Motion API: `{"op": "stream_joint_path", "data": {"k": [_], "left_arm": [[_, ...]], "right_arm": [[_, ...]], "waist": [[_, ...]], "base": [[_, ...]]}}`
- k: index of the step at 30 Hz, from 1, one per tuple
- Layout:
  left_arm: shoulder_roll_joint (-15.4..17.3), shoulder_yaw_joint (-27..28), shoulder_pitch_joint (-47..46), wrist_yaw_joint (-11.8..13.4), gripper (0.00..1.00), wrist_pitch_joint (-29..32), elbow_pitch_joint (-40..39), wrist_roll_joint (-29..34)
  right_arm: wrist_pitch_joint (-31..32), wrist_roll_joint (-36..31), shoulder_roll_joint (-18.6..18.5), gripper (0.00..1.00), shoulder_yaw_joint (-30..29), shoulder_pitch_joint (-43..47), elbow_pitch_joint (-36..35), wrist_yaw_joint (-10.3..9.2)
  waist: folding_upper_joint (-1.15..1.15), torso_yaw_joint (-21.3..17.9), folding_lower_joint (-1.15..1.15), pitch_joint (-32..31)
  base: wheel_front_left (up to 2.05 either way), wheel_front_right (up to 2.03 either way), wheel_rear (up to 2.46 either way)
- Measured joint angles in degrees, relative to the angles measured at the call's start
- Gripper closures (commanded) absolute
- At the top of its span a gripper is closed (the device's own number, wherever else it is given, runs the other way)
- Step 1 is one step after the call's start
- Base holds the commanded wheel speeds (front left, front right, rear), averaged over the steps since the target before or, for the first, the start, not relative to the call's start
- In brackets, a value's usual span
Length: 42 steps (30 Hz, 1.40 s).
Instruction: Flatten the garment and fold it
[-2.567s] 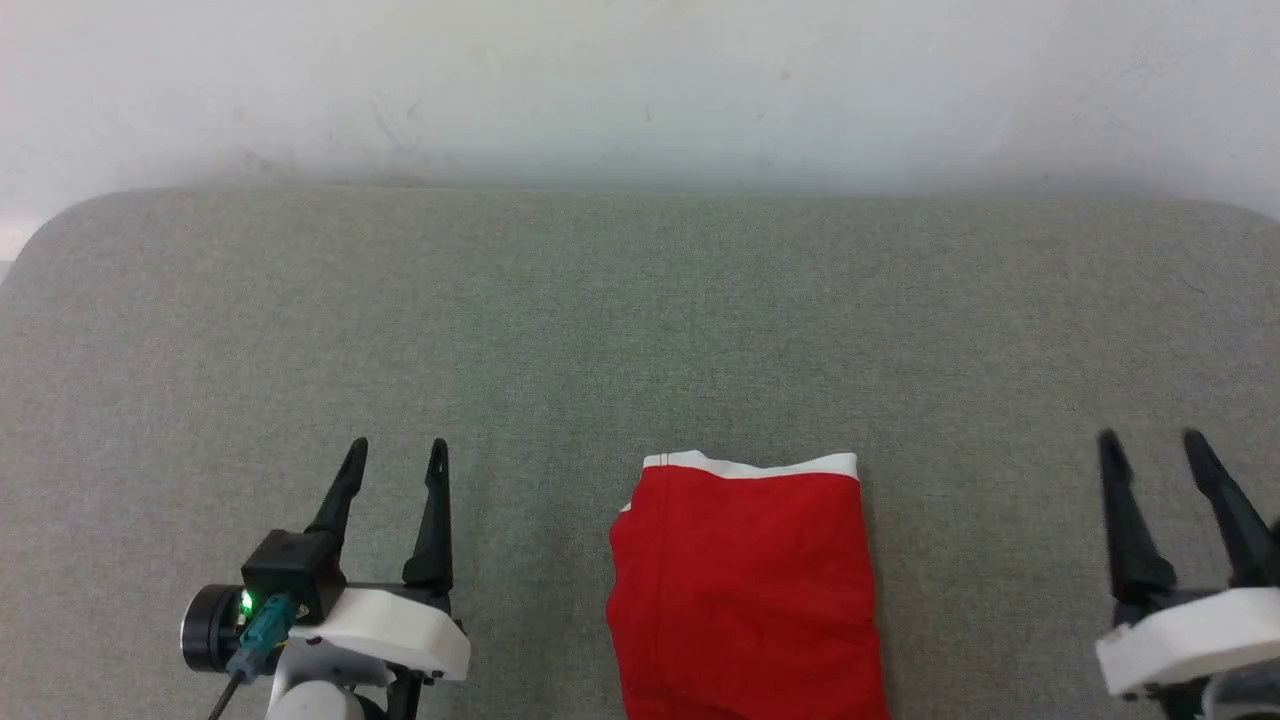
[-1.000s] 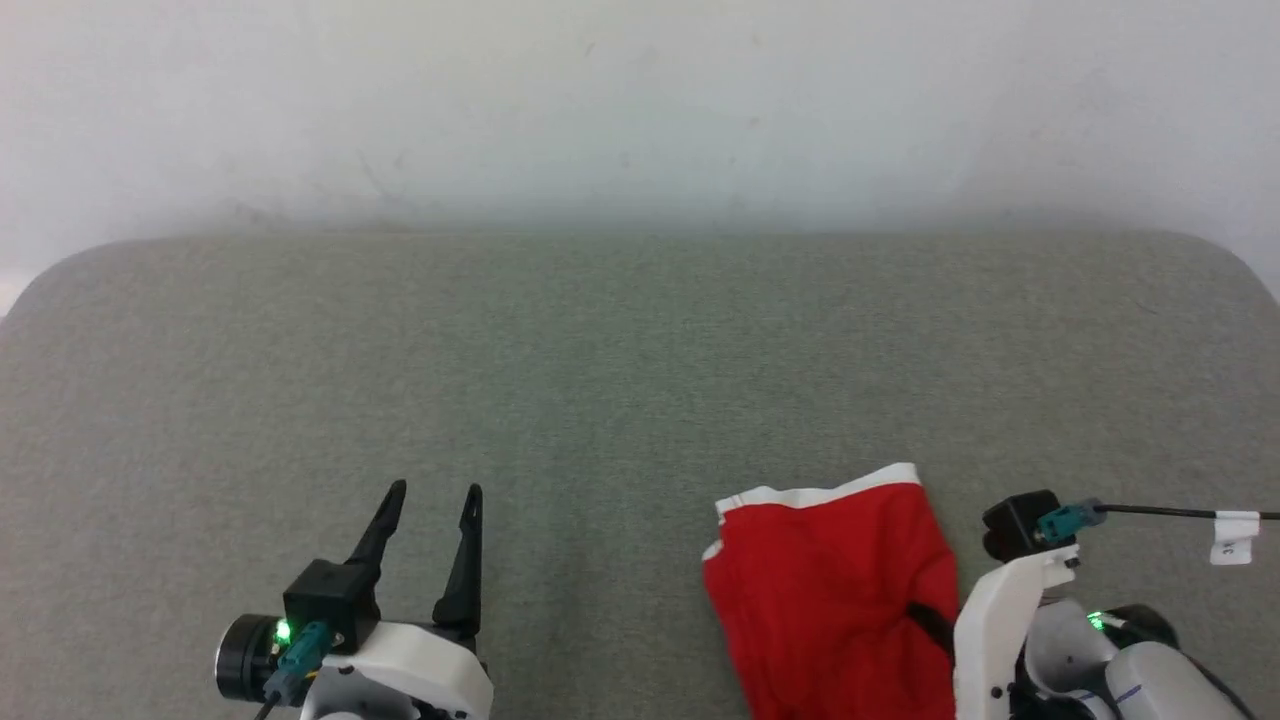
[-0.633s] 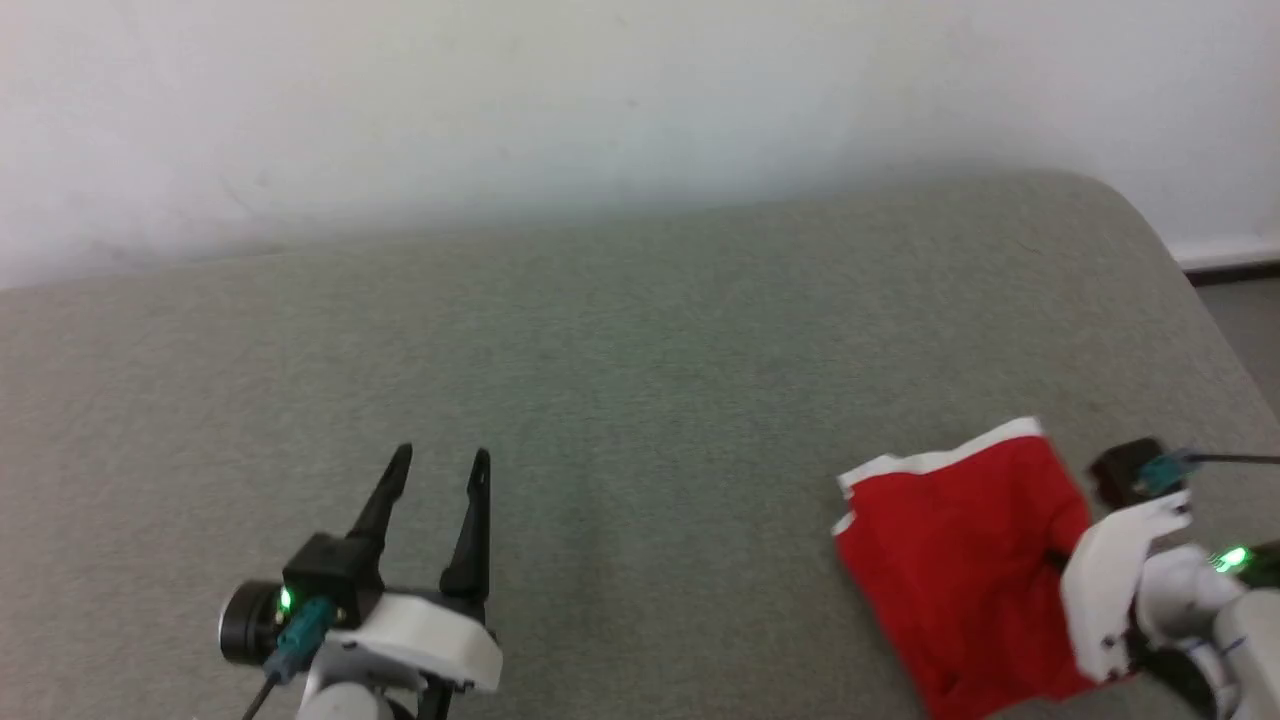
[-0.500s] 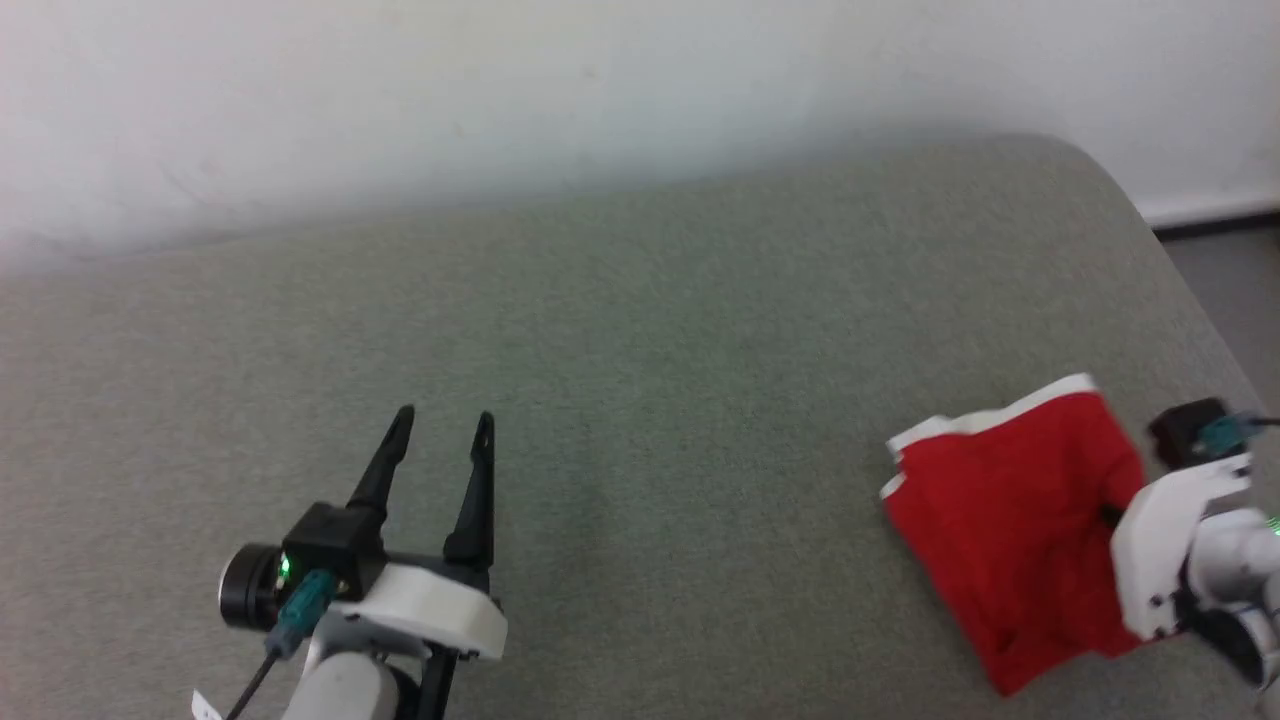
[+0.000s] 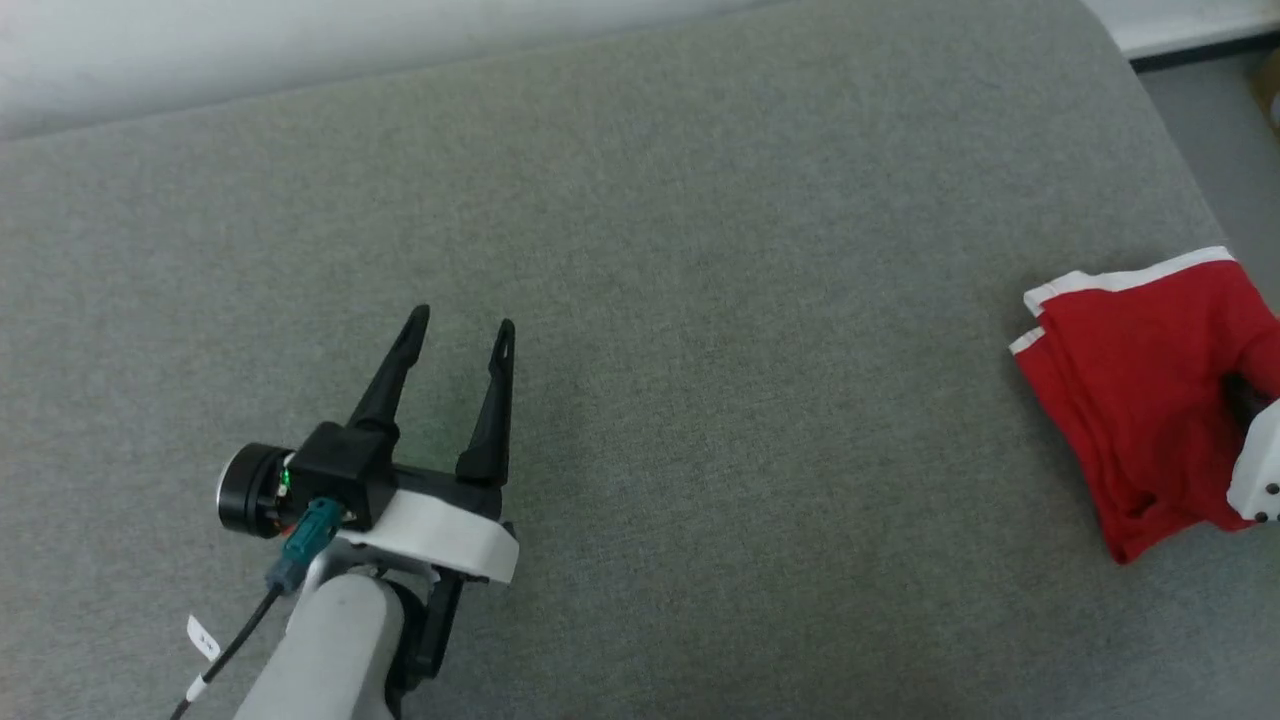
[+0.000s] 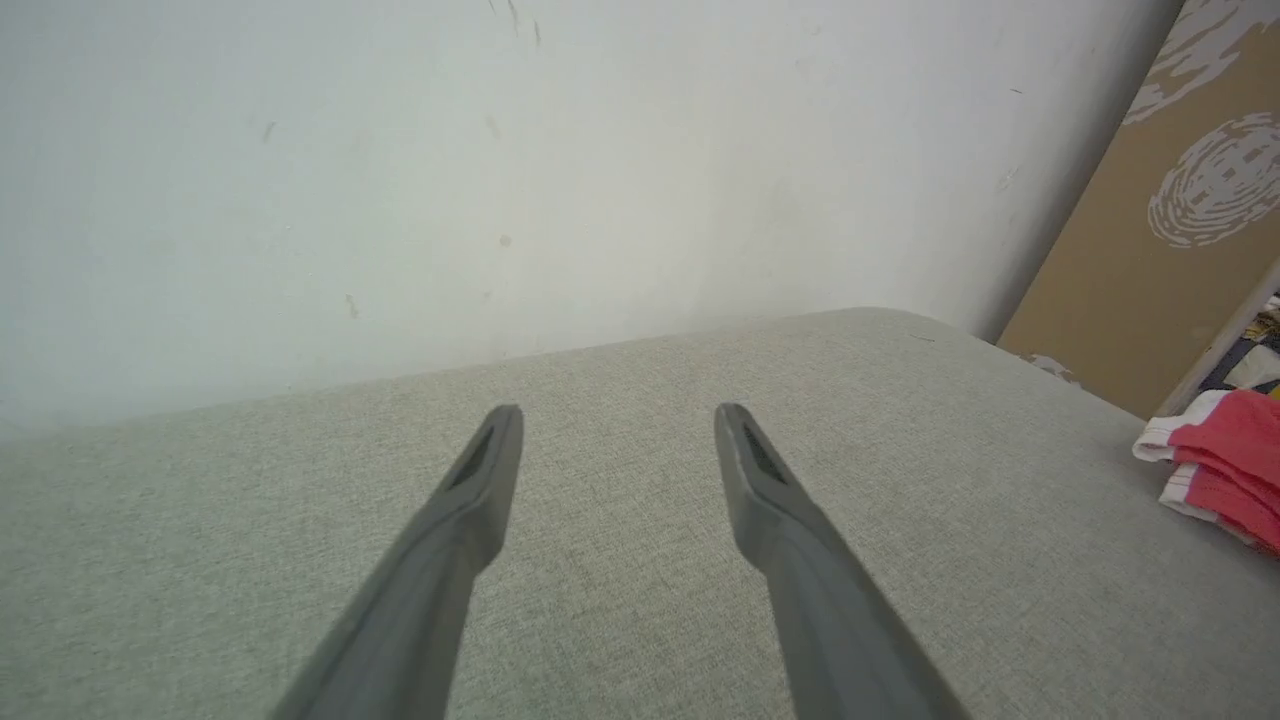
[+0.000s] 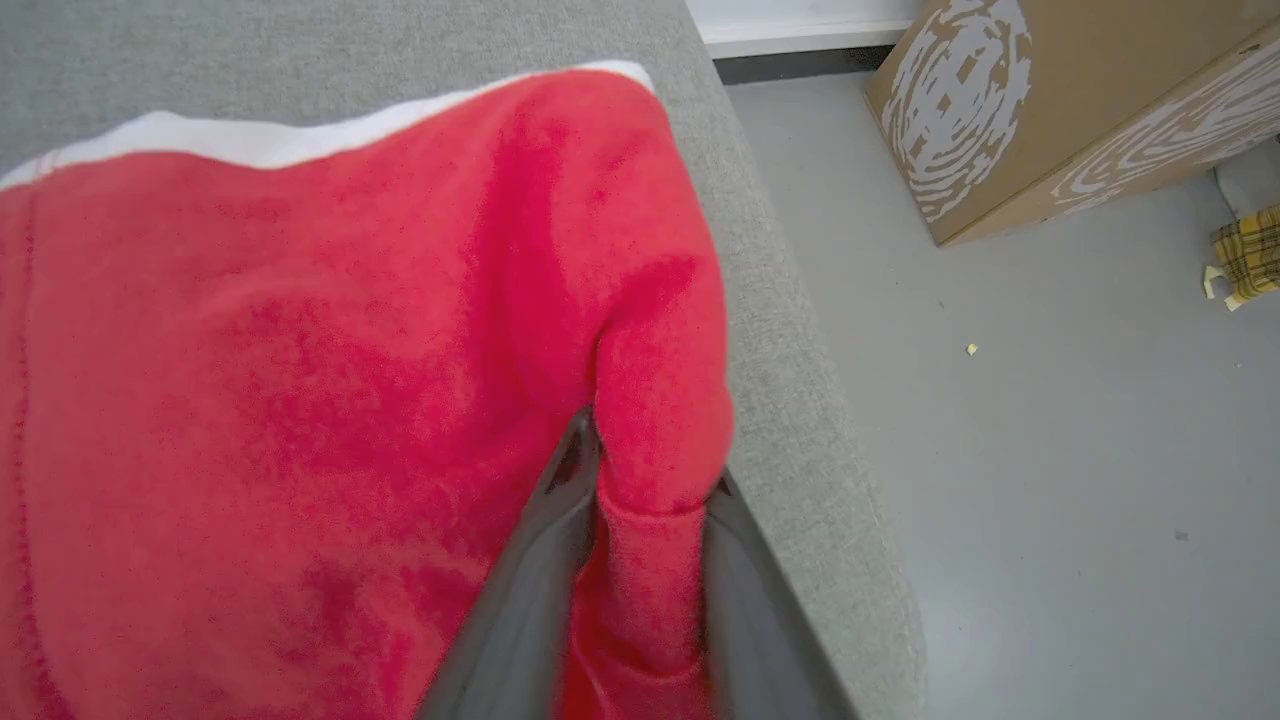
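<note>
The garment (image 5: pixel 1130 380), red shorts with a white band along the far edge, lies folded at the right edge of the grey padded table (image 5: pixel 700 250). My right gripper (image 7: pixel 650 460) comes in from the right, its two fingers closed on a raised fold of red fabric; in the head view its fingers (image 5: pixel 1245 392) are mostly buried in the cloth. My left gripper (image 5: pixel 462 320) hovers open over bare table far to the left, with nothing between its fingers (image 6: pixel 480 480). In the left wrist view the garment (image 6: pixel 1225 460) sits at the far right.
The table's rounded right edge (image 7: pixel 790 330) runs just beside the garment, with grey floor (image 7: pixel 1000 450) beyond. A cardboard box (image 7: pixel 1050 100) and a yellow plaid cloth (image 7: pixel 1245 255) are on the floor. A white wall (image 6: pixel 500 150) backs the table.
The head camera has swung and dipped. My right gripper, open beside the garment earlier, has closed on it and dragged it to the table's right edge. The left gripper stays open.
</note>
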Motion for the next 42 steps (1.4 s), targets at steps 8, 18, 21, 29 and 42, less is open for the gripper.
{"op": "stream_joint_path", "data": {"k": [8,18,21,29,42], "left_arm": [[0.0,0.5,0.2,0.1,0.0,-0.1,0.3,0.0],[-1.3,1.3,3.9,0.6,0.0,-0.2,1.7,-0.1],[-1.3,1.9,5.4,0.6,0.0,-0.2,1.7,-0.1],[-1.0,3.1,8.8,0.6,0.0,-0.2,2.2,-0.1],[2.2,9.7,13.5,1.3,0.0,-0.2,3.4,-0.6]], "right_arm": [[-12.1,-5.5,0.5,0.0,-3.6,-0.6,5.5,0.0],[-20.0,-14.6,1.3,0.0,-9.1,7.3,0.8,0.0],[-19.7,-15.1,5.0,0.0,-8.8,11.0,-5.8,-0.01],[-14.8,-15.3,14.4,0.0,-4.3,18.9,-22.1,0.0],[-14.3,-14.8,22.9,0.0,1.7,25.7,-39.0,-0.01]], "waist": [[0.0,-0.1,-0.01,1.2],[0.0,1.3,-0.03,-4.8],[0.0,2.3,-0.03,-6.8],[0.0,6.3,-0.03,-9.8],[0.0,12.5,-0.02,-13.4]], "base": [[0.0,0.0,0.0],[0.0,0.0,0.0],[0.0,0.0,0.0],[0.0,0.0,0.0],[0.0,0.0,0.0]]}}
